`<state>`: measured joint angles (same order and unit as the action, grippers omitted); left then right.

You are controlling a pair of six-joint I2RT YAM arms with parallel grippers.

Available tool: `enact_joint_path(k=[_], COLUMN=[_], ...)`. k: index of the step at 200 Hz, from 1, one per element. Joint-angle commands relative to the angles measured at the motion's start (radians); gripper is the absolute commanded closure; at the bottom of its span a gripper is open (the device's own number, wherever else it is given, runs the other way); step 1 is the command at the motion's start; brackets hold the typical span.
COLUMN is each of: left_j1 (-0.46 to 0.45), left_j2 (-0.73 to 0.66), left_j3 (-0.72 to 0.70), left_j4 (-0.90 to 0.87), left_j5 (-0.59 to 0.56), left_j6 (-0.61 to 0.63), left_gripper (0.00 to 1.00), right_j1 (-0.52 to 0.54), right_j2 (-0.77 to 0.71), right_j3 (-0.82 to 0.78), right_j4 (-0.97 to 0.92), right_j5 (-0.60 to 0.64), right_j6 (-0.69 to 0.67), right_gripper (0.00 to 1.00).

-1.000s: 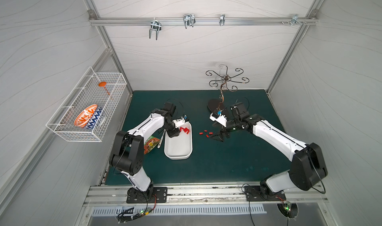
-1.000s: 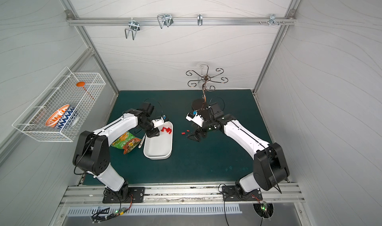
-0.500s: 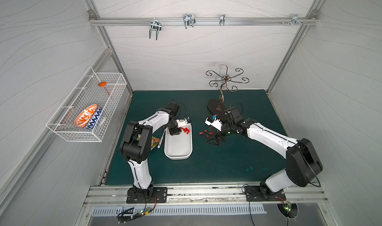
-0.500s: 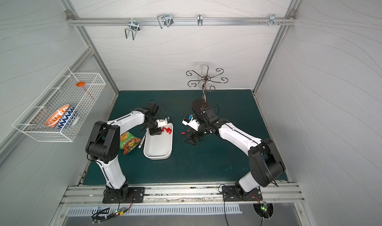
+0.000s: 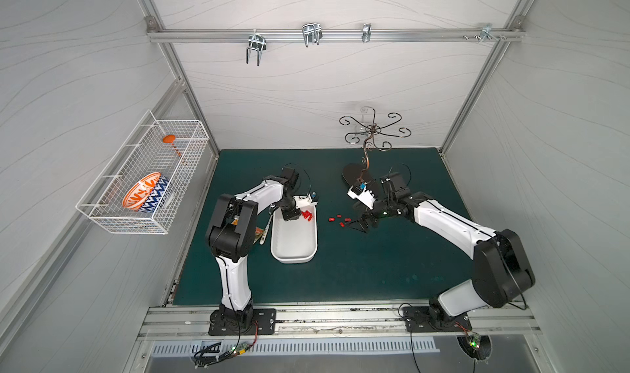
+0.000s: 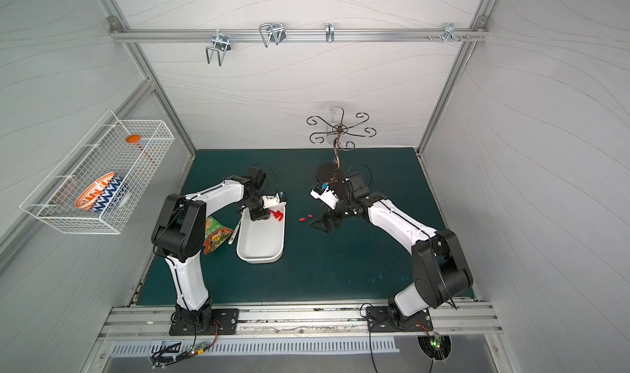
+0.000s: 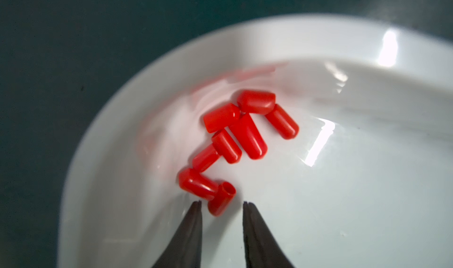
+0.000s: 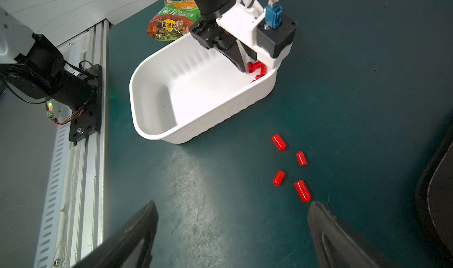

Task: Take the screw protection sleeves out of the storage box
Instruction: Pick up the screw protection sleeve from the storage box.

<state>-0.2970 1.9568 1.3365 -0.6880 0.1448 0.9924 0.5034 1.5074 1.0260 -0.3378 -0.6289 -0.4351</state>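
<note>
The white storage box (image 5: 294,252) (image 6: 260,252) lies on the green mat. Several red screw protection sleeves (image 7: 247,137) (image 5: 308,215) are bunched in its far corner. My left gripper (image 7: 221,202) (image 5: 291,215) reaches down into that corner. Its jaws stand narrowly apart around one sleeve (image 7: 224,195), with a gap on each side. Several more sleeves (image 8: 290,166) (image 5: 339,219) lie on the mat right of the box. My right gripper (image 8: 232,204) (image 5: 361,224) hovers wide open beside them, one fingertip (image 8: 315,206) close to the nearest sleeve (image 8: 302,190).
A snack packet (image 6: 216,233) and a white pen (image 6: 235,233) lie left of the box. The black base of a hook stand (image 5: 354,177) sits behind the right gripper. A wire basket (image 5: 143,177) with a patterned bowl hangs on the left wall.
My left gripper has narrowed its jaws around a sleeve in the box corner, and the left arm's elbow has swung. The right gripper has drifted slightly away from the sleeves on the mat.
</note>
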Motion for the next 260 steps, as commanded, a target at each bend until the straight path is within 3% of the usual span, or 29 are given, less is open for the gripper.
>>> enact_joint_path(k=[1,22,71,165,204,260], left_j1=[-0.008,-0.008,-0.008,-0.004,-0.013,-0.068], left_j2=[0.027,0.031,0.002,-0.258,-0.333,-0.371], left_j3=[0.038,0.028,0.005,-0.102,-0.078,-0.013], left_j4=[-0.026,-0.022,-0.024,-0.068,-0.135,-0.177], left_j5=[0.006,0.0,-0.011,0.102,0.218,0.275], left_j6=[0.006,0.009,0.009,-0.102,-0.173,-0.222], left_gripper=[0.75,0.86,1.0,1.0,1.0,1.0], right_j1=[-0.005,-0.005,-0.006,-0.05,-0.095,-0.157], right_j2=[-0.02,-0.016,-0.02,-0.045,-0.072,-0.09], right_j3=[-0.004,-0.001,-0.001,0.003,0.004,0.069], right_j4=[0.002,-0.003,-0.005,-0.013,-0.023,-0.174], right_j5=[-0.025,-0.024,-0.019,-0.024,-0.042,-0.008], right_j6=[0.009,0.008,0.003,-0.003,0.007,-0.055], right_gripper=[0.01,0.01,0.01,0.01,0.01,0.01])
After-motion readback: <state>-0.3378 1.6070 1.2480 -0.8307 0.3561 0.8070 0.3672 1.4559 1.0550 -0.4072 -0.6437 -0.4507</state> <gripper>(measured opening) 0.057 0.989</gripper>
